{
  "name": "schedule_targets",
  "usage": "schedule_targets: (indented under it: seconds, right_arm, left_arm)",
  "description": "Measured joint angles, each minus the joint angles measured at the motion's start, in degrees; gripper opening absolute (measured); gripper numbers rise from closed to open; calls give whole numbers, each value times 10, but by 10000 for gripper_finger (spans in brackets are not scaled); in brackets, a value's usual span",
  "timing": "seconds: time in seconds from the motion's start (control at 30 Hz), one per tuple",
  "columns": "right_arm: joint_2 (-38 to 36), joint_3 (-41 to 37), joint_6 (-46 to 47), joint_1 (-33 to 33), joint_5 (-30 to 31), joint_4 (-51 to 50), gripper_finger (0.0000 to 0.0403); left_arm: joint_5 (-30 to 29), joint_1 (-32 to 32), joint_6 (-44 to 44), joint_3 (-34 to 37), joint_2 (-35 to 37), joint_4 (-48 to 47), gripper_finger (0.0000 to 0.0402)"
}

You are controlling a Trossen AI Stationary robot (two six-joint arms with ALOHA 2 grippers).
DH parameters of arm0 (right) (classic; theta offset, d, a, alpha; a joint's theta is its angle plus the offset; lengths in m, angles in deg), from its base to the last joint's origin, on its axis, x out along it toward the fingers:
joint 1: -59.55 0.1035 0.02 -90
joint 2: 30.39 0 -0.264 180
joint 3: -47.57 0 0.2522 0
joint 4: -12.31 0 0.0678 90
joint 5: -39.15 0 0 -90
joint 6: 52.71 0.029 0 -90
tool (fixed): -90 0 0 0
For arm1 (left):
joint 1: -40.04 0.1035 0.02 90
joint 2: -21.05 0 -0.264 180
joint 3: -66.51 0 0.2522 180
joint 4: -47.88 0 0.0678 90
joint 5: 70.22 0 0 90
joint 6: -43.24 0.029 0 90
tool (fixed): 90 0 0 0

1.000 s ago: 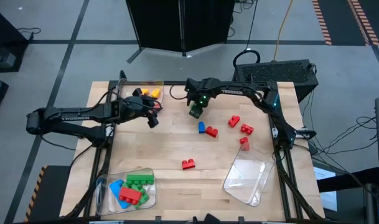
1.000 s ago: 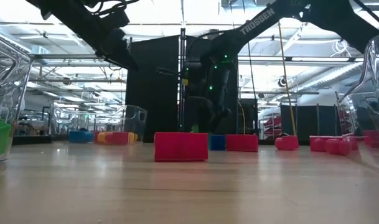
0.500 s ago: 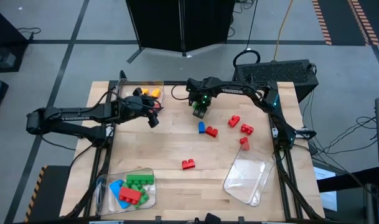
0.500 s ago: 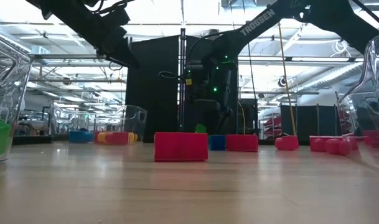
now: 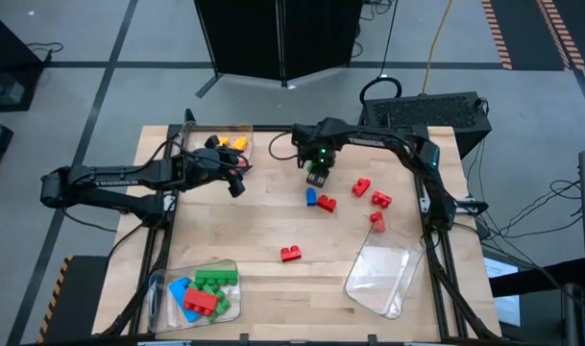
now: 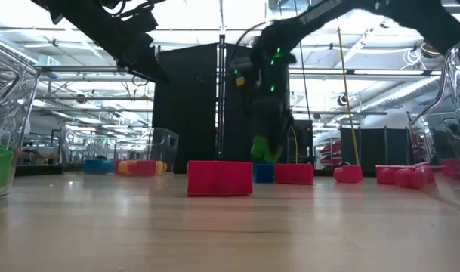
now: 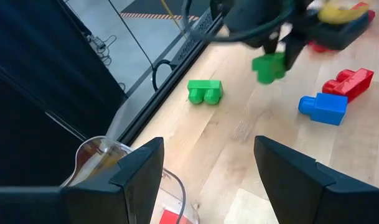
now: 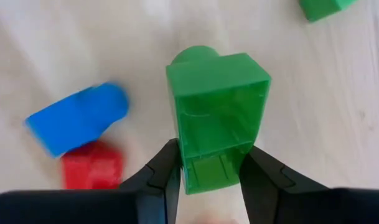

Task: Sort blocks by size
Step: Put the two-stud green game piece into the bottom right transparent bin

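**Right pincer lifts a green block off the bench**

Since the earlier frames the right pincer [image 5: 318, 171] has slid a little toward the right edge and closed on a small green block [image 5: 318, 179], now raised.

High view: it hangs near the far edge, just beyond a blue block [image 5: 311, 196] and a red one [image 5: 327, 204]. The left pincer [image 5: 236, 183] waits by the far-left corner tray [image 5: 191, 137].

Low view: the green block [image 6: 264, 149] hangs clear of the bench [image 6: 230, 227].

Left wrist view: the left fingers [image 7: 137, 168] stand apart, empty; a second green block [image 7: 205, 91] lies near the far edge.

Right wrist view: the fingers [image 8: 161, 171] pinch only the block's [image 8: 217, 115] lower end. That hold looks shallow, so carry it slowly and level, keep well above the loose blocks, and release low over the tray holding its size.
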Motion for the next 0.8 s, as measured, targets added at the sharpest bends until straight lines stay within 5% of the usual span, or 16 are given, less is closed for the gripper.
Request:
schedule_targets:
  seconds: [0.47,0.8]
  right_arm:
    - [-163,1,88,89,2,-104,115]
    - [-253,0,217,178,60,-226,116]
  left_arm:
    - [0,0,0,0,0,-3,251]
    - [10,0,0,0,0,1,251]
